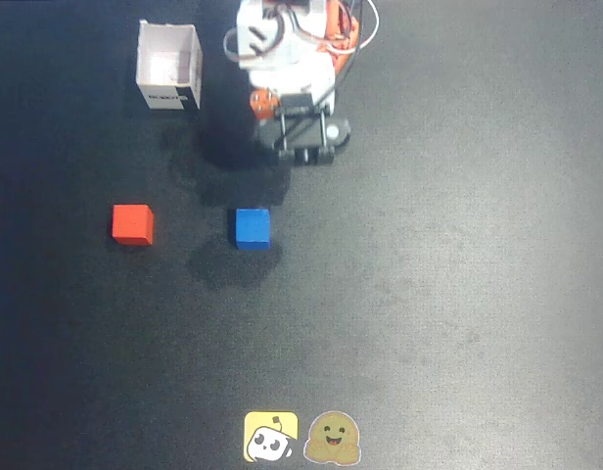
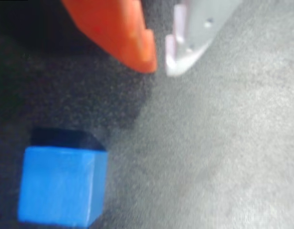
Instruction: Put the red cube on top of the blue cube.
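The red cube [image 1: 132, 224] is sitting alone on the dark table [image 1: 458, 294], left of centre in the overhead view and a short way left of the blue cube [image 1: 252, 228], with nothing touching it. It is looking light, rigid and matte, so a squeeze across two opposite flat side faces should be holding it without slipping. The gripper [image 2: 161, 67] is hovering empty beyond the blue cube, its tips nearly together, while a white open box [image 1: 169, 67] is standing farther back on the left.

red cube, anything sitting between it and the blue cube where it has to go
Nothing visible does. In the overhead view the red cube and blue cube sit apart with only bare dark mat between them. The white box stands well behind, out of that line.
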Available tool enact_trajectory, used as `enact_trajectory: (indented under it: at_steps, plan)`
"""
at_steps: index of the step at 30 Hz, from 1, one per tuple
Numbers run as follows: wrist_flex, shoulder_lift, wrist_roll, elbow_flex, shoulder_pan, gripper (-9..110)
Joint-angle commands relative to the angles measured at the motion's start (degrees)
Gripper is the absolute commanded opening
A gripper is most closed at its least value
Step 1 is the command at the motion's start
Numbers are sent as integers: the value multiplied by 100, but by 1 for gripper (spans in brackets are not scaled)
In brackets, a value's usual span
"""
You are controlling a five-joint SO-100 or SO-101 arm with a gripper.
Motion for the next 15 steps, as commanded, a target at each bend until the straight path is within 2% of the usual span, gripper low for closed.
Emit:
enact_trajectory:
  at_steps: [1,7,15]
  plan:
    - [-123,-1011,79,-853,9,0]
    - [141,-1925,255,-1907,35,2]
    - [167,-2496,492,-2804,26,13]
